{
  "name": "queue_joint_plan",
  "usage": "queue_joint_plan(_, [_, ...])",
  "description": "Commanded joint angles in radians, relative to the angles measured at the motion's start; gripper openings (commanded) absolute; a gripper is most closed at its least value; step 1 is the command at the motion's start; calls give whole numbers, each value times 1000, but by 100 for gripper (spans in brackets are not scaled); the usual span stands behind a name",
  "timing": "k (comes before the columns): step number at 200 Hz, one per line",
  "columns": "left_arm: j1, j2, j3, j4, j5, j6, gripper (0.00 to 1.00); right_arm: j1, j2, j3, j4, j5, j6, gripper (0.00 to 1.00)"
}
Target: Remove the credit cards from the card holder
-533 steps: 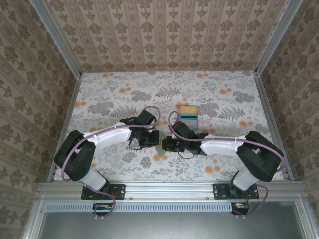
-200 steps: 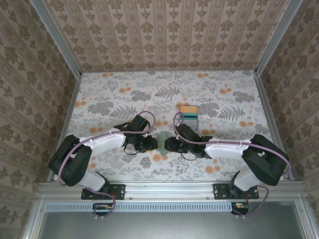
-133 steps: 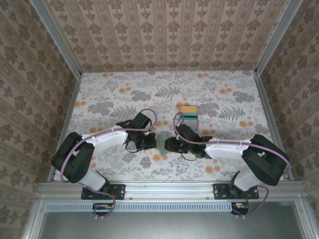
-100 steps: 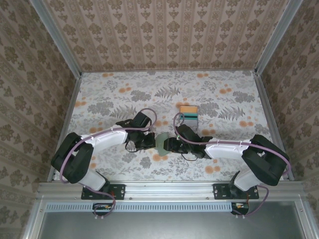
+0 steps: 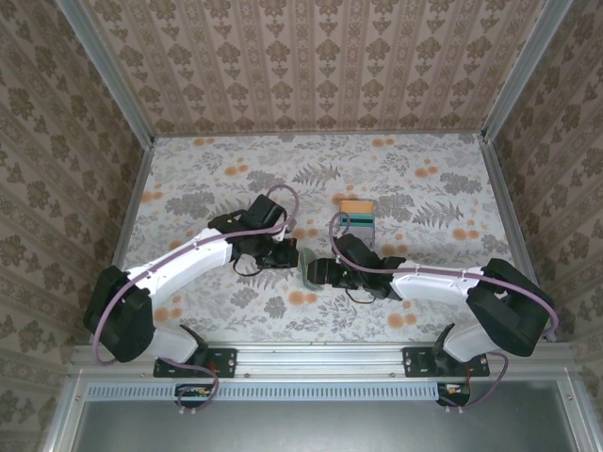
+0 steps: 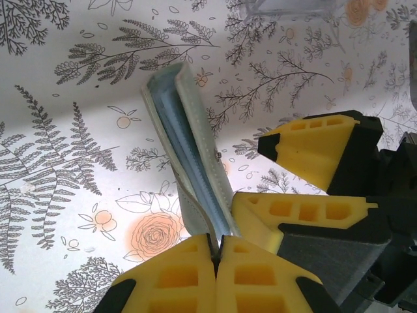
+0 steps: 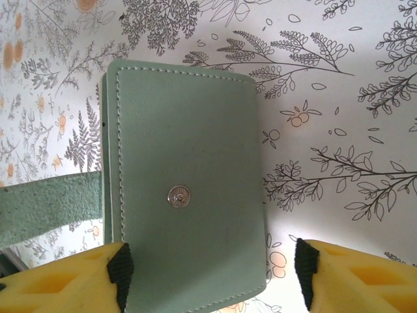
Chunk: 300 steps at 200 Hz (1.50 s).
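- Two yellow moulded fingers (image 6: pixel 176 277) of the left gripper (image 6: pixel 216 246) are pressed flat together. They pinch the lower edge of the card holder (image 6: pixel 186 150). Each finger is a blocky plastic part with rectangular recesses.
- In the left wrist view the card holder stands on edge and leans. It is a thin fold with a matte sage-green outer skin and a layered grey-blue inner face.
- The right gripper (image 7: pixel 212 257) has its jaws spread wide and grips nothing. One yellow finger stands at each side of the holder's near end. One black pad sits at the holder's side edge. The other stands apart, with table print showing in the gap.
- The right wrist view shows the holder's flat rectangular face. It has rounded corners and a border of pale stitching.
- A round metal snap stud (image 7: pixel 177 195) sits near the middle of that face.
- A suede-like green strap (image 7: pixel 45 212) runs off one side.
- In the top view both grippers meet nose to nose at mid-table, with the holder between them.
- A clear box lies on the table, orange on top with a teal band. The box is beyond the right gripper and apart from the holder.
- The table (image 5: pixel 424 179) has a matte floral-print surface. Open surface lies to the left, to the right and on the far side.
- Metal rails and patterned walls bound the table.
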Motion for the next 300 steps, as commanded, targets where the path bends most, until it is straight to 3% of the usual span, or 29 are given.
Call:
queue_joint_plan(1, [-7, -23, 30, -39, 17, 24, 0, 3, -26, 29, -11, 3, 7, 72])
queue_joint_plan(97, [-28, -9, 3, 8, 15, -6, 0, -3, 6, 69, -23, -59, -26, 72])
queue_joint_plan(152, [-13, -15, -13, -27, -14, 16, 0, -25, -32, 32, -130, 60, -17, 47])
queue_joint_plan(208, [49, 21, -76, -18, -4, 95, 0, -54, -47, -34, -137, 75, -11, 23])
queue_joint_plan(225, [66, 39, -88, -7, -3, 113, 0, -54, -41, -51, -124, 63, -10, 21])
queue_joint_plan(253, [85, 72, -75, -9, -6, 137, 0, -55, -15, -72, -101, 43, 3, 19])
queue_joint_plan(300, [106, 75, -37, -46, -26, 160, 0, -57, 3, -102, -109, 44, 22, 27])
